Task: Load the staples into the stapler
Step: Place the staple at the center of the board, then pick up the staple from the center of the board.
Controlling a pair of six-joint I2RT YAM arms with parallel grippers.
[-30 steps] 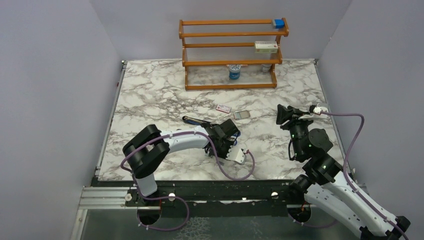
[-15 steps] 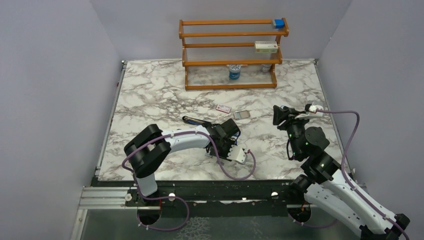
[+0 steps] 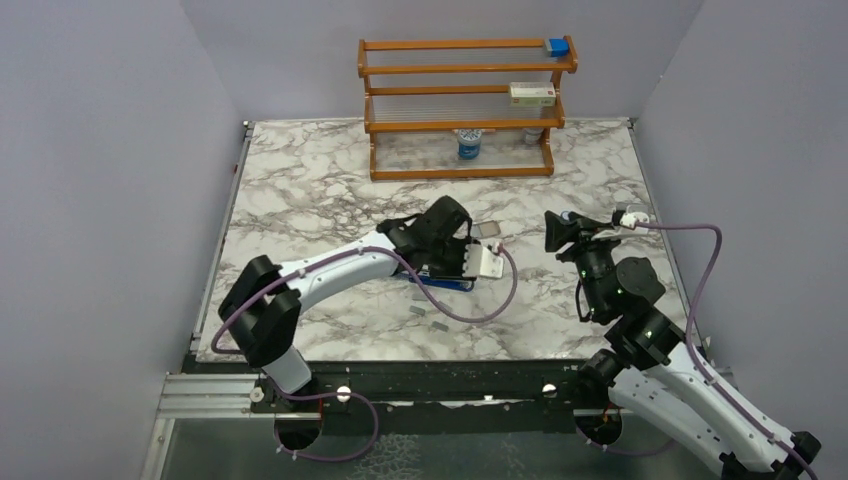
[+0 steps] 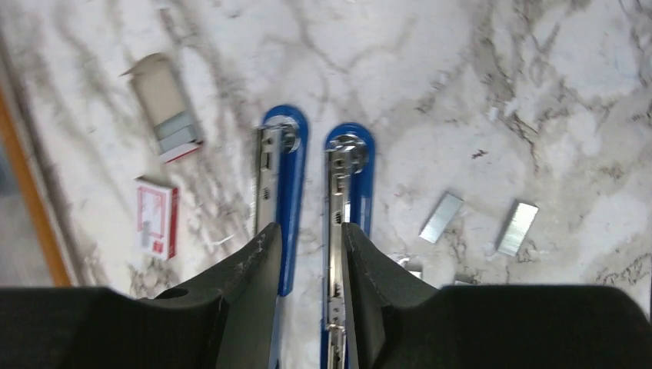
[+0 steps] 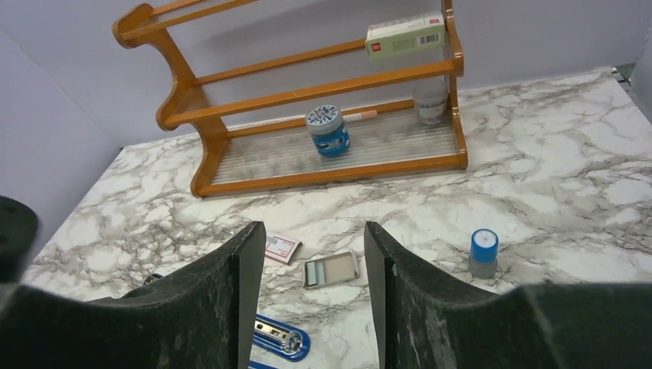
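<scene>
Two blue staplers lie side by side on the marble with their metal channels up. They also show under my left arm in the top view [image 3: 450, 284]. My left gripper [image 4: 307, 246] is open just above them. One finger is over the left stapler and the other sits beside the right stapler's channel, holding nothing. It also shows in the top view [image 3: 437, 250]. Loose staples [image 4: 442, 217] lie right of the staplers, with another strip [image 4: 517, 228] beyond. My right gripper [image 5: 311, 261] is open and empty, raised at the right [image 3: 558, 228]. A stapler's tip [image 5: 281, 337] shows below it.
A grey tray [image 4: 165, 104] with staples and a pink-and-white box [image 4: 154, 217] lie beside the staplers. A small blue cylinder [image 5: 483, 252] stands to the right. A wooden shelf [image 5: 307, 100] at the back holds a blue jar [image 5: 327, 129] and a box [image 5: 405, 34].
My left arm has swung away from the near edge to hover over the staplers, uncovering loose staples on the marble. My right gripper has shifted slightly left.
</scene>
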